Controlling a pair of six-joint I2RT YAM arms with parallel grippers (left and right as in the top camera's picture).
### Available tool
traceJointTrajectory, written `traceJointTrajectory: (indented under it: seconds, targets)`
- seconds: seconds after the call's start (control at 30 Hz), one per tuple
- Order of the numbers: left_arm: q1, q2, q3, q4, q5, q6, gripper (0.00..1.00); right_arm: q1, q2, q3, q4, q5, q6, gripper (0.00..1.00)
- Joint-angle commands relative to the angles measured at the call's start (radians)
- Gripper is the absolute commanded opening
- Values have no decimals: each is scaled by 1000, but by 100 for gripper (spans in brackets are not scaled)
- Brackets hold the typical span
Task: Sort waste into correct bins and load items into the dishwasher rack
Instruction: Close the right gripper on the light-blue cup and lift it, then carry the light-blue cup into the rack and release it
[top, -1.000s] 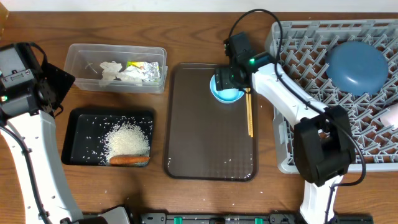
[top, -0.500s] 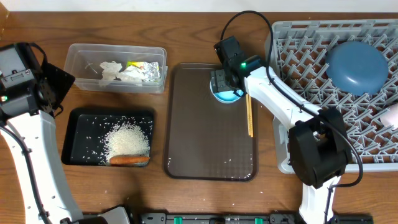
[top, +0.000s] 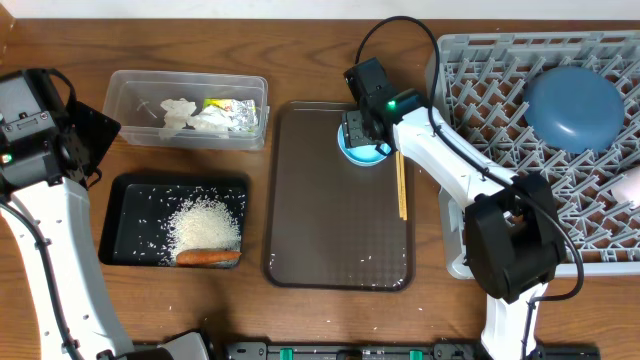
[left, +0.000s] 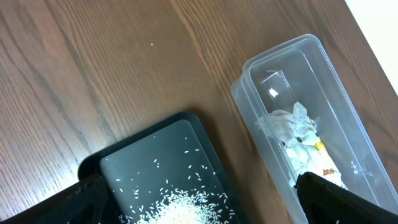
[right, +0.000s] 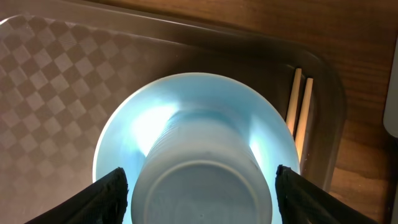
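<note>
A light blue cup (right: 202, 180) stands upside down inside the small light blue bowl (right: 134, 127) on the brown tray. My right gripper (right: 202, 194) is open around the cup, a finger on each side with gaps showing; overhead it (top: 360, 128) covers most of the bowl (top: 365, 153). Wooden chopsticks (top: 401, 185) lie just right of the bowl. My left gripper (left: 205, 205) hangs open near the black tray (left: 161, 149) with rice (top: 205, 222) and a carrot (top: 208, 257). The clear tub (top: 187, 110) holds tissue (top: 190, 115) and a foil wrapper (top: 232, 108). The blue plate (top: 573, 108) sits in the grey rack (top: 480, 90).
The brown serving tray (top: 330, 230) lies between the bins and the rack, with a few rice grains near its front. A pale cup (top: 630, 185) shows at the rack's right edge. Loose grains lie on the table by the black tray.
My right gripper has shifted slightly left over the bowl and its fingers have narrowed around the cup. The left arm has not moved.
</note>
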Motion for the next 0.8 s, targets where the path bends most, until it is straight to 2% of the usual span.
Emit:
traceJointTrajectory:
  seconds: [0.0, 0.23, 0.37, 0.6, 0.77]
  targets:
    - [4, 5, 10, -2, -12, -1, 100, 7, -4, -24, 11, 18, 7, 74]
    - [4, 5, 10, -2, -12, -1, 100, 7, -4, -45, 45, 18, 7, 71]
    - [4, 5, 10, -2, -12, -1, 100, 7, -5, -43, 55, 18, 7, 56]
    - [4, 5, 10, -2, -12, -1, 100, 3, -65, -19, 42, 18, 7, 53]
    - [4, 5, 10, -2, -12, -1, 100, -35, -203, 4, 16, 19, 6, 53]
